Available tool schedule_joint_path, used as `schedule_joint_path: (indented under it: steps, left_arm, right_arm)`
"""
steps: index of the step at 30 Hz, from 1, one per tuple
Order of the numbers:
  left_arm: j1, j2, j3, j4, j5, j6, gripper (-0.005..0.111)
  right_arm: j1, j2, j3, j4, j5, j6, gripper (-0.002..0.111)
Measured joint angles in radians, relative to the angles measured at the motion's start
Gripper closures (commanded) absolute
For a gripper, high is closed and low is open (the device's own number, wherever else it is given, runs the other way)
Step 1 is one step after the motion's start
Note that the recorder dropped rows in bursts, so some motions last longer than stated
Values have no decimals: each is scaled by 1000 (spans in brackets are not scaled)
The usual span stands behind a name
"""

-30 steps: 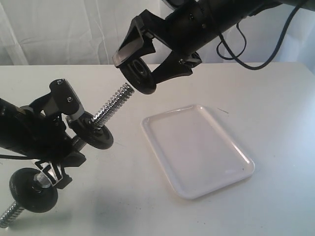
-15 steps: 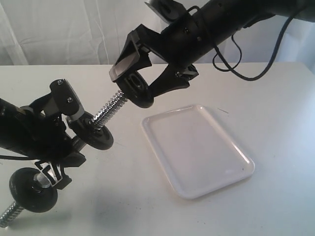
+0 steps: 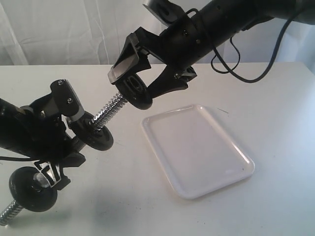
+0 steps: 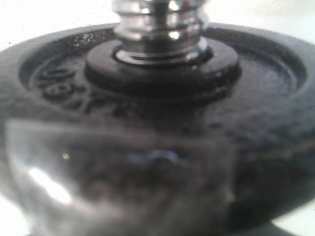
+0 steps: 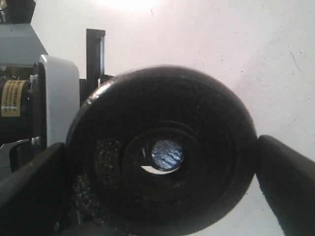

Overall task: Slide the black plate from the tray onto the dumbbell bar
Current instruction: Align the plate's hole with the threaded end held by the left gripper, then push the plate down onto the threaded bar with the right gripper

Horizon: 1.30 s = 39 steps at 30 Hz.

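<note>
Black plate (image 3: 136, 90) — edge-held, hole meets dumbbell bar (image 3: 109, 110)

A white tabletop (image 3: 275, 206) spreads wide, with a pale curtain (image 3: 59, 29) hanging behind it.

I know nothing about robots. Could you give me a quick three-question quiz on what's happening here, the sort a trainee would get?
1. True or false: the right gripper holds the black plate in the air, not resting on the tray.
2. What does the left gripper hold? A: the dumbbell bar. B: the tray. C: nothing.
3. Fill in: in the right wrist view, the bar's end shows through the plate's ____.

Key: 1 true; 2 A; 3 hole.
</note>
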Motion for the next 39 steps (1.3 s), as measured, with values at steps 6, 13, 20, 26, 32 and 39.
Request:
schedule_joint_path:
  steps: [6,13,20,26,32,39]
  left_arm:
    - [0,-2,0,-2,14,25,107]
    - [0,-2,0,-2,17,36,107]
    - [0,-2,0,-2,13,38,107]
    - [0,-2,0,-2,5,44,107]
    - [0,-2,0,0,5,47,107]
    - [0,-2,0,0,1,49,107]
  right_arm:
    - [0,17,0,7,10,-20,108]
    - [1,34,0,22,26,-26,108]
    - [9,34,0,22,24,-26,108]
    - [31,44,0,22,14,-27,108]
    - [56,85,0,33,14,-30,108]
    - [60,94,0,75,12,-131,88]
